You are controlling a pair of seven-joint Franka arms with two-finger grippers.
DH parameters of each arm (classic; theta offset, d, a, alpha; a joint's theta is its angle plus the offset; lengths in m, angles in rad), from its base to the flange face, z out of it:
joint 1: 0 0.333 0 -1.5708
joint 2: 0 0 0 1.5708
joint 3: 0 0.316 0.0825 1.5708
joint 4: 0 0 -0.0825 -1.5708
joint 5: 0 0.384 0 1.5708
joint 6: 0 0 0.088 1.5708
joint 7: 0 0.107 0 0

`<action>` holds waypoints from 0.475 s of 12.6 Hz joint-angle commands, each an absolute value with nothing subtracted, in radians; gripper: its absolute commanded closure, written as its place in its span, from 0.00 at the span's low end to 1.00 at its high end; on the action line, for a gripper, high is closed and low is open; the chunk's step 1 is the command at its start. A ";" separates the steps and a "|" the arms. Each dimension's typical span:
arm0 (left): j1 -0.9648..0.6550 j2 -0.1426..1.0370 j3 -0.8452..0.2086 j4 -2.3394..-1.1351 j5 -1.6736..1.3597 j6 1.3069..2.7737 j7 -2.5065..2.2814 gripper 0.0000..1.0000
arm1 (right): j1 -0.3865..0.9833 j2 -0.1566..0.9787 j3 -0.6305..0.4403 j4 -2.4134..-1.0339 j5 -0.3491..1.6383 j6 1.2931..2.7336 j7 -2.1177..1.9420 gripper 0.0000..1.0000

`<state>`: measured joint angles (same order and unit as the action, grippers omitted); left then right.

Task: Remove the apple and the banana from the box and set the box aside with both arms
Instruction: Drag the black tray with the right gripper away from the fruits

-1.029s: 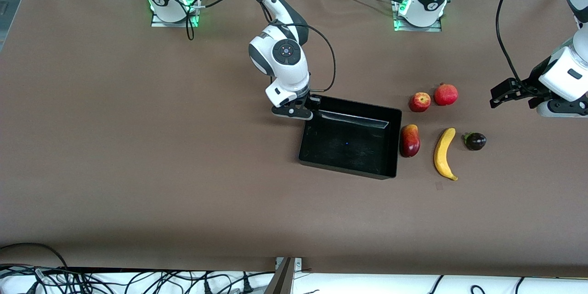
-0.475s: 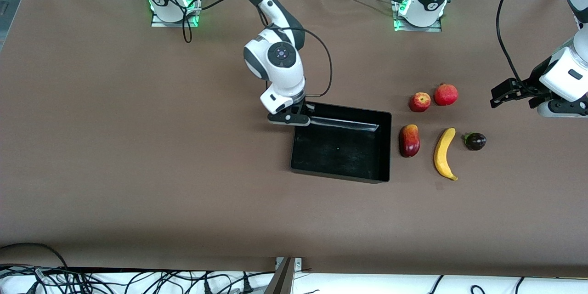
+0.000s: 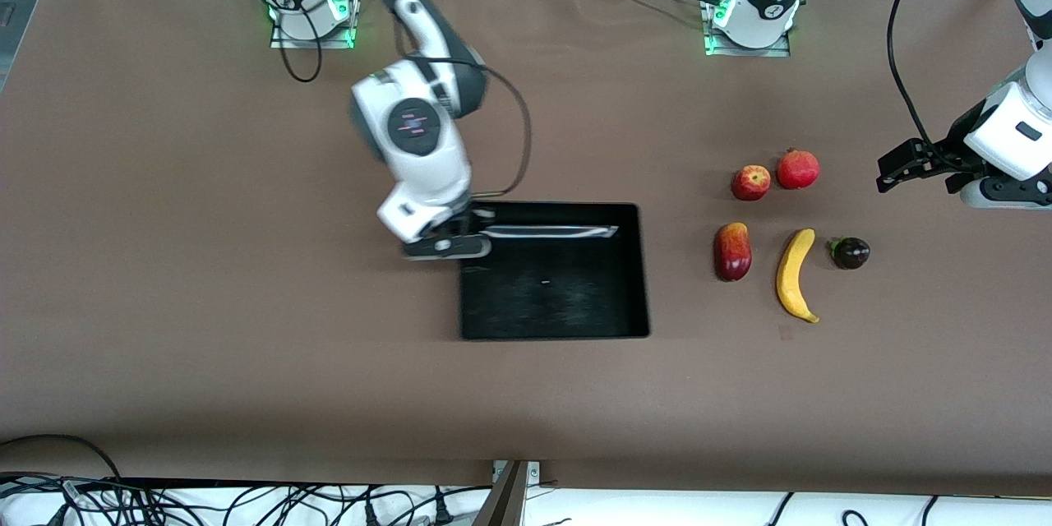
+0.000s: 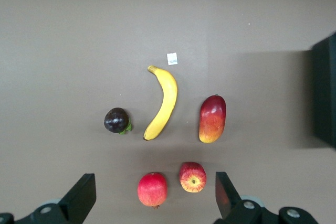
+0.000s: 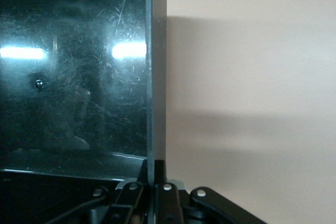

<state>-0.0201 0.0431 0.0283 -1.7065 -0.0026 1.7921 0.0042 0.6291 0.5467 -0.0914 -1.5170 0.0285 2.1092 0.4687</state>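
The black box (image 3: 567, 304) is held up above mid-table, with nothing in it. My right gripper (image 3: 460, 245) is shut on the box's wall at its corner toward the right arm's end; the right wrist view shows the wall (image 5: 155, 66) between the fingers of that gripper (image 5: 157, 187). The yellow banana (image 3: 794, 275) and the red-and-yellow apple (image 3: 751, 182) lie on the table toward the left arm's end, apart from the box. My left gripper (image 3: 900, 167) is open and empty above the table beside the fruits. In its wrist view (image 4: 153, 182) the banana (image 4: 164, 103) and apple (image 4: 192, 177) show.
A round red fruit (image 3: 798, 169) lies beside the apple. A red mango (image 3: 733, 251) lies between box and banana. A dark purple fruit (image 3: 850, 252) lies beside the banana. A small white tag (image 4: 171, 58) is near the banana's tip.
My right gripper has lifted and carried the box toward the right arm's end and nearer the front camera, turning it square. The gap to the mango has widened. The left arm has not moved.
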 commanded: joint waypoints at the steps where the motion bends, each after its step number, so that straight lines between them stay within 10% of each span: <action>1: -0.029 0.028 0.032 -1.703 0.009 1.786 -0.006 0.00 | 0.504 0.398 -0.103 -1.696 0.051 2.112 0.262 1.00; 6: -0.031 0.028 0.031 -1.701 0.011 1.786 0.002 0.00 | 0.310 0.258 -0.199 -1.977 0.080 2.231 -0.111 1.00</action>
<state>-0.0204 0.0423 0.0266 -1.7028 -0.0026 1.7921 0.0042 0.3394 0.3521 -0.1723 -1.8281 0.0462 2.1527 -0.0133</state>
